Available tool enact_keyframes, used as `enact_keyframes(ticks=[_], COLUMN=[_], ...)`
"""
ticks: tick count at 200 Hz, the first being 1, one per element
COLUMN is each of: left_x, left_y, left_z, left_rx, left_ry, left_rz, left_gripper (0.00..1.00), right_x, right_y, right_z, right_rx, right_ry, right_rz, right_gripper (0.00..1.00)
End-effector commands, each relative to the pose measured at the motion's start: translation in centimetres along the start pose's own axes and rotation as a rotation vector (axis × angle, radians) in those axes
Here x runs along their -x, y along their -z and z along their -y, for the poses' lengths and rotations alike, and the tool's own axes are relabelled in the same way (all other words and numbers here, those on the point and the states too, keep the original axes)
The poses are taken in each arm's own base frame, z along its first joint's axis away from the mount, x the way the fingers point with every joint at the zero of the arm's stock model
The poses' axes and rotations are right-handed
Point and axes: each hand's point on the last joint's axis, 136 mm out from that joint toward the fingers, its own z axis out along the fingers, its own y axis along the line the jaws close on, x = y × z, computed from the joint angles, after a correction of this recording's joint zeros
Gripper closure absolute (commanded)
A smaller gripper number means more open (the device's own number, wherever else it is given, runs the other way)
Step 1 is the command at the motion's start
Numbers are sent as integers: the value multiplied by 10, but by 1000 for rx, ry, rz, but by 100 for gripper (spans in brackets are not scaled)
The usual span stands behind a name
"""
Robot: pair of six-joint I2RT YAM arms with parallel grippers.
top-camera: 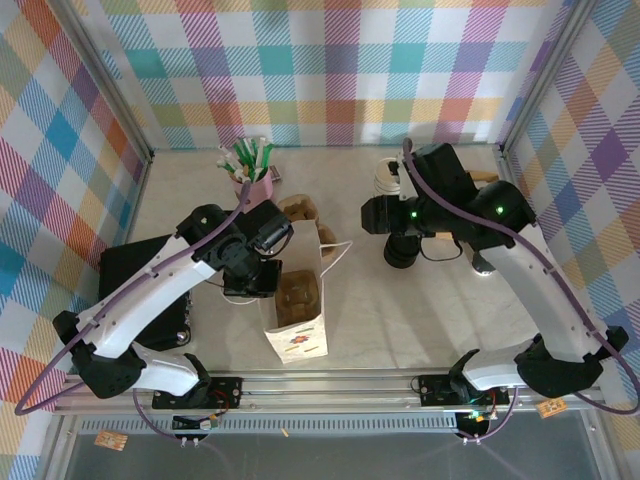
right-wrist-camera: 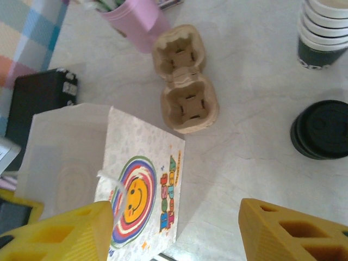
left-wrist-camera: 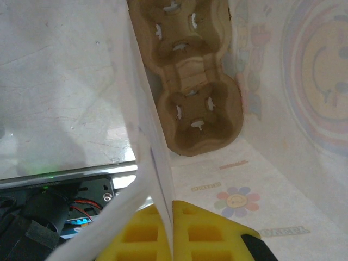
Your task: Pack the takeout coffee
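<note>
A stack of round black lids stands on the table right of centre. My right gripper hangs open just above and left of it, with nothing between its yellow fingers. A white paper bag with a smiley print stands open at the table's middle. My left gripper is shut on the bag's left wall at its rim. A brown cup carrier lies inside the bag.
Another brown carrier sits on the table behind the bag. A pink cup of pens stands at the back left, a stack of lidless cups at the back right. A black box lies left of the bag.
</note>
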Motion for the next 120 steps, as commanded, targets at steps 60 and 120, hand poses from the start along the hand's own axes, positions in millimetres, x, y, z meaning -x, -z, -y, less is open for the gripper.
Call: enact_keyframes(ticks=[60, 120], left_x=[-4, -19], left_y=[26, 21], left_z=[5, 0], left_rx=[-157, -195], left_ry=[-96, -68], left_rz=[97, 80], left_gripper=[66, 64], right_x=[-33, -54], right_y=[6, 33], right_z=[76, 86], right_rx=[-383, -427], right_ry=[-331, -452], right_rz=[-117, -131], right_gripper=[38, 40])
